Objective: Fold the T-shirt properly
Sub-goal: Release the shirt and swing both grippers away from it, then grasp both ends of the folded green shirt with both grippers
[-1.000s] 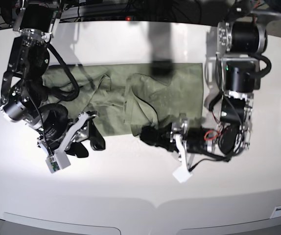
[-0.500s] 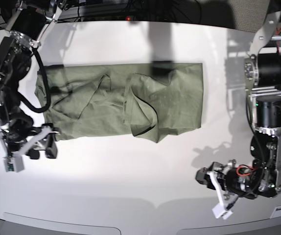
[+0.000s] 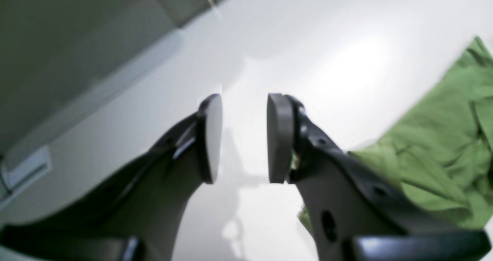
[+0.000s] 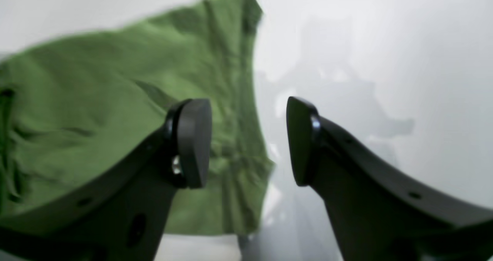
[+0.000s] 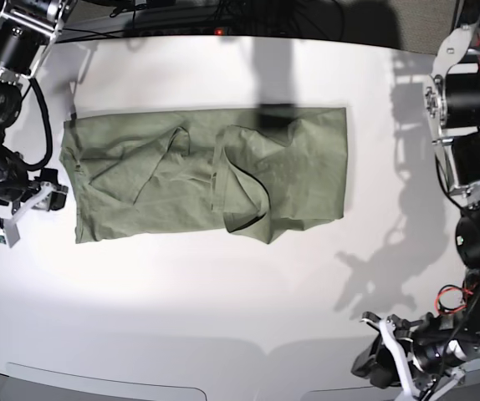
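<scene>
Two arms flank your white table (image 5: 223, 317), and the shirt (image 5: 206, 175) lies on it as a wrinkled green band across the middle, its sleeves folded in over the body and a bright pool of light on the bare surface below it. Your left gripper (image 3: 240, 138) hangs off the table's near right corner with its jaws parted on nothing, and your right gripper (image 4: 248, 141) sits just off the shirt's left end, likewise parted and empty. Beyond the far edge you see only dark cables (image 5: 173, 17) and shadow.
</scene>
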{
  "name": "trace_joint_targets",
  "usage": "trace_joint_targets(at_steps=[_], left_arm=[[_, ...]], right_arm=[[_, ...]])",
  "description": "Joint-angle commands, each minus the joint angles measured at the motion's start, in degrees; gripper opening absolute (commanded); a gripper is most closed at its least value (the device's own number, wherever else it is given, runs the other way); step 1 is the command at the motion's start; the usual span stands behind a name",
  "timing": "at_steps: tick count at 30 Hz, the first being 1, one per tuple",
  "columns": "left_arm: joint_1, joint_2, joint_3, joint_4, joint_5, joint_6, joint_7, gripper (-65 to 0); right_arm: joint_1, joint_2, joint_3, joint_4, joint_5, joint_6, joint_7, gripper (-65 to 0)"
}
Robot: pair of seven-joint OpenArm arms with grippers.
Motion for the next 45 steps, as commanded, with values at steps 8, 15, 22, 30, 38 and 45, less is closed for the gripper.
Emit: trace_joint_targets(at_steps=[8,15,22,30,38,45], left_arm=[[7.9,-0.2,0.0,3.7,-0.8,3.9,-0.5,-46.3],[14.7,-0.2,0.0,3.6,-0.7,5.2,-10.6,-36.8],[15.0,-0.2,0.0,3.6,-4.1,7.2,-10.6,-36.8],[15.0,-0.2,0.0,3.6,-6.7,7.2,-9.4,-36.8],[16.8,-0.2,0.0,3.6,-3.1,7.0,-6.1,-36.8],[22.2,-0.2,0.0,3.6,5.4,7.0,-9.1,-36.8]], right_arm=[[1.2,3.0,0.3,-4.9,4.2,0.2,0.8,-30.1],[1.2,2.8,0.3,-4.9,5.2,0.7,2.6,-17.7],[1.4,2.8,0.4,-5.1,1.4,0.6,7.7,-17.8],[4.6,3.1,0.4,-17.2,5.1,1.1,8.6,-18.0],[7.5,3.0,0.3,-27.1,13.2,4.6,2.1,-18.0],[7.5,2.9,0.3,-27.1,24.6,4.6,-7.8,-18.0]])
